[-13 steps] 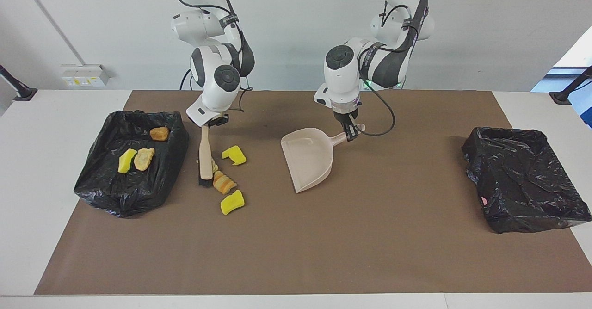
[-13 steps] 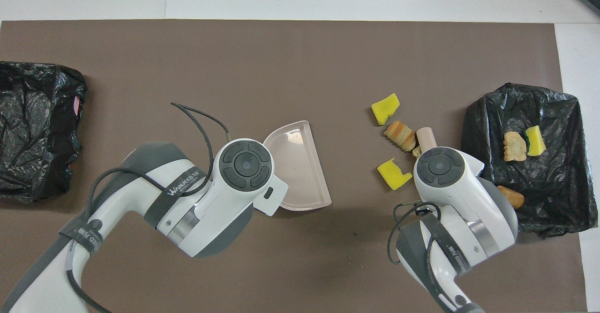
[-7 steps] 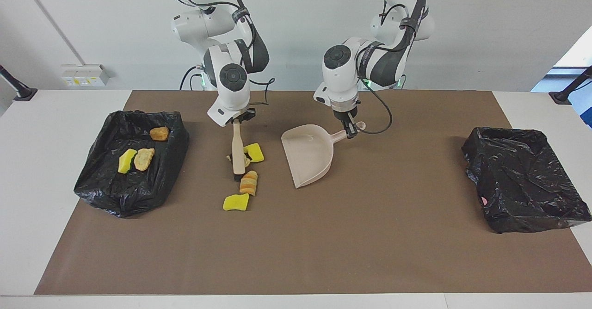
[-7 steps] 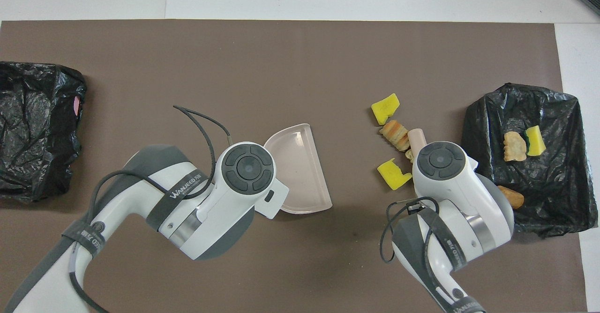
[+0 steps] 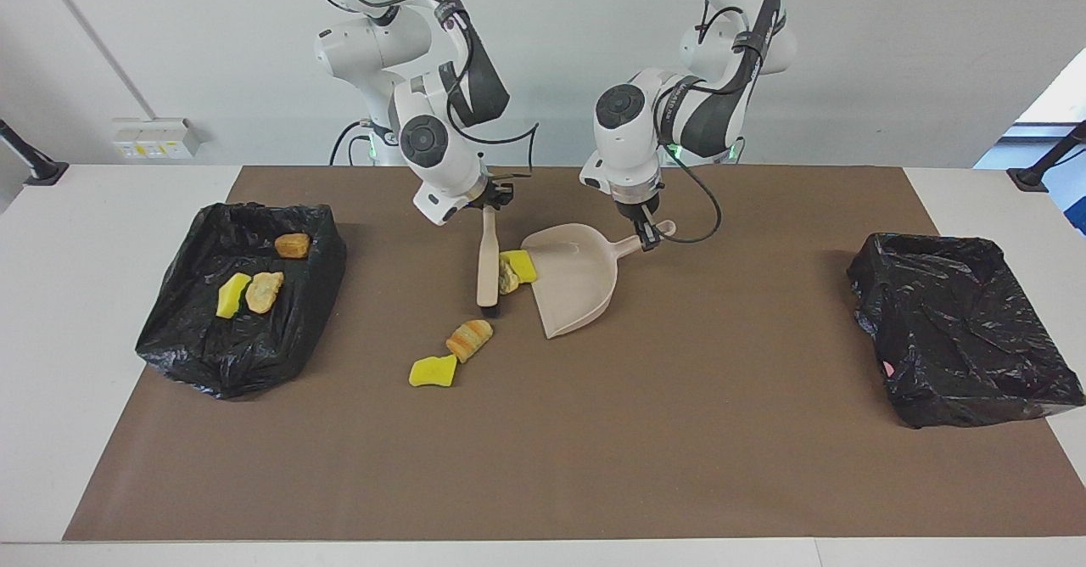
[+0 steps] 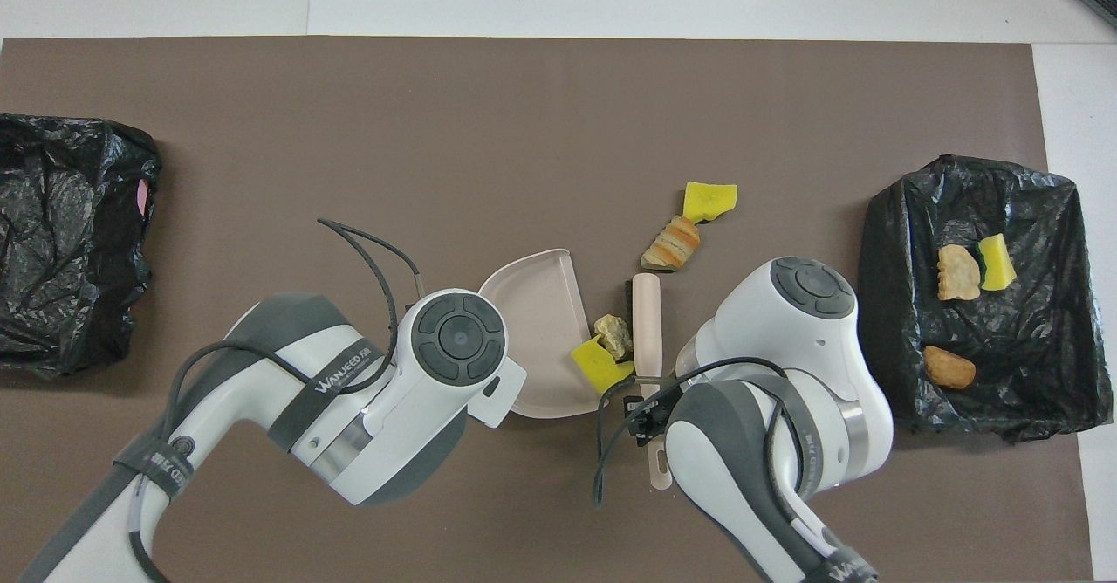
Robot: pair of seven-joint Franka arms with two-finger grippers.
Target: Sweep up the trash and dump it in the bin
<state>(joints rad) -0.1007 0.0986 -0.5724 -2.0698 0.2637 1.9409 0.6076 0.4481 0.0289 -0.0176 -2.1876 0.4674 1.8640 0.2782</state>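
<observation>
**Two Scraps Trapped Between Brush and Dustpan**

The right tool (image 5: 488,202) was clamped shut on the brush (image 5: 487,257), bristles down on the surface, so that a yellow sponge chunk (image 5: 520,265) and a bread bit (image 5: 507,277) were pinned at the mouth of the dustpan (image 5: 577,283). The pan was steadied by the left tool (image 5: 645,226), which was closed on its handle. In the facing view, a striped bread piece (image 5: 469,339) and a second sponge chunk (image 5: 433,371) lay loose at seven o'clock from the brush and were judged unswept. Three pieces lay in the bin (image 5: 204,355) at the right arm's end.
</observation>
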